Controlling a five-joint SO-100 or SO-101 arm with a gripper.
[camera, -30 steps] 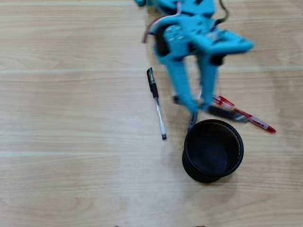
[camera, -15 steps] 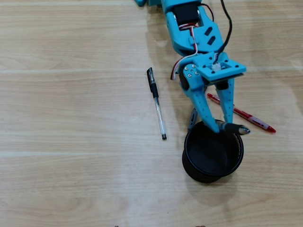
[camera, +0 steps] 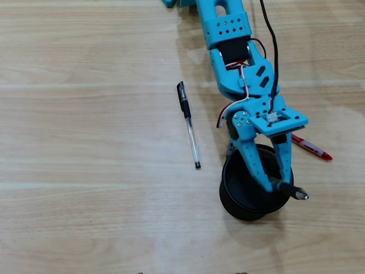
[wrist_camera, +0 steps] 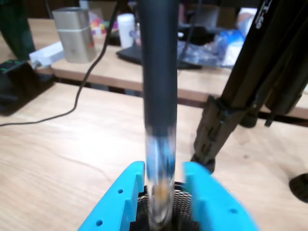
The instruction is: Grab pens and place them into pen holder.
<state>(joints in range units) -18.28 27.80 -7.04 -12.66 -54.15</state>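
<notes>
Beyond the pincer in the wrist view, the pale wooden worktop (wrist_camera: 62, 159) stretches back to a second table (wrist_camera: 120, 72). On that table, far up and to the left of the pincer, stands a silver box (wrist_camera: 74, 33), with a white bottle (wrist_camera: 126, 30) just to its right. A black cable (wrist_camera: 86, 82) trails down from there onto the worktop. To the pincer's upper right rises a black tripod (wrist_camera: 245, 82), its legs spread on the wood.
</notes>
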